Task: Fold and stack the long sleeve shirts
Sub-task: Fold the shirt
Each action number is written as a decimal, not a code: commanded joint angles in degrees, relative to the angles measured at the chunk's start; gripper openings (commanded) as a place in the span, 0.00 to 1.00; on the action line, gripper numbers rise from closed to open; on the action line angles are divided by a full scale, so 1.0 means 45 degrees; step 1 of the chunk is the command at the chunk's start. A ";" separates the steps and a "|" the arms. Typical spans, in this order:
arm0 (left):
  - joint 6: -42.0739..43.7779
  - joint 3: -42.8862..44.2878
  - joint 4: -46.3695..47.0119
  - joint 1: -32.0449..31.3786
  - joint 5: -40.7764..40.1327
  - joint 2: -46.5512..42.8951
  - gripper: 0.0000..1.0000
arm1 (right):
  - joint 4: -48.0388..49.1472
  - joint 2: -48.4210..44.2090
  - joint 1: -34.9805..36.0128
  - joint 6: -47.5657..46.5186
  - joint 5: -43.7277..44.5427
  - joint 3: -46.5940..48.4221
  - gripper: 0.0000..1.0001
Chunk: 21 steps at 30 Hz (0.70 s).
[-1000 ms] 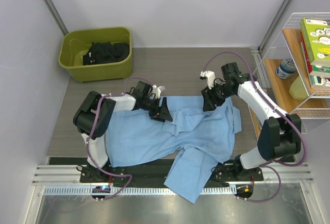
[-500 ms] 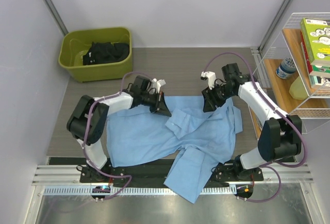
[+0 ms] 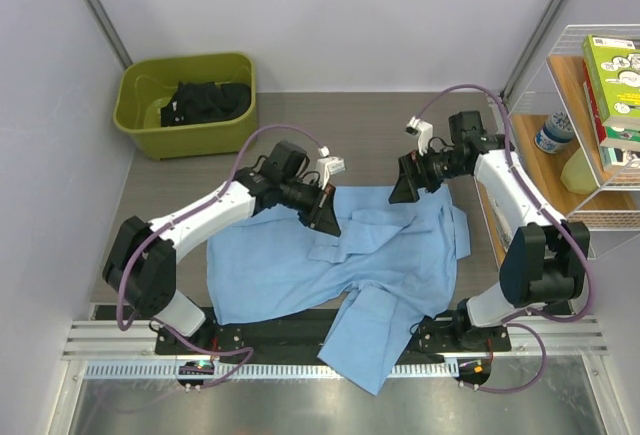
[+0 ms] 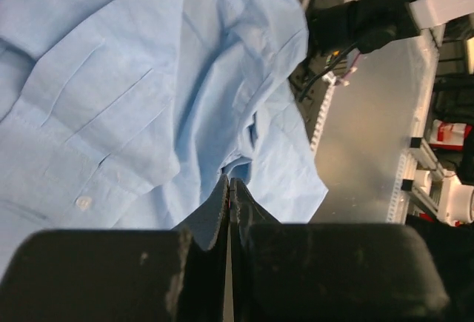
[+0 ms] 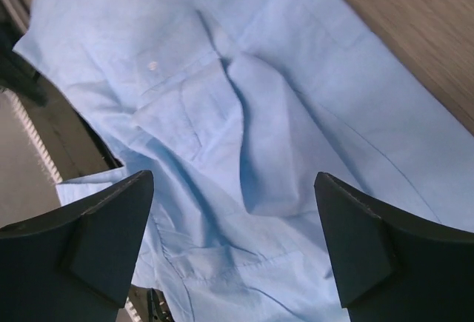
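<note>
I have the light blue thin button-front shirt lying rumpled on the grey table — nothing folded, nothing stacked. Left gripper is closed in the air above the shirt; right gripper hovers wide apart, empty.

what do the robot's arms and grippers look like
The left arm and right arm both have white shell links between bulky black joints. A purple cable loops along each one. The left gripper and right gripper are black, with broad wedge-shaped fingers. A small white mount sits at each wrist.
</note>
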 commanded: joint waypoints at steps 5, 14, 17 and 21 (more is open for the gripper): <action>-0.0727 -0.1262 -0.0085 0.2237 -0.0098 -0.0391 0.25 | 0.2501 0.0170 0.2861 -0.0203 0.0150 -0.0823 0.93; 0.0186 -0.1439 -0.1470 0.3492 -0.0464 -0.0626 0.55 | 0.2580 0.3316 0.5184 -0.0143 0.0462 0.1267 0.70; 0.0226 -0.1731 -0.1510 0.3922 -0.0465 -0.0703 0.57 | 0.2541 0.4311 0.5596 0.0031 0.0483 0.1969 0.63; 0.0479 -0.1791 -0.1743 0.4099 -0.0386 -0.0820 0.64 | 0.2346 0.5406 0.5870 0.0188 0.0502 0.3082 0.62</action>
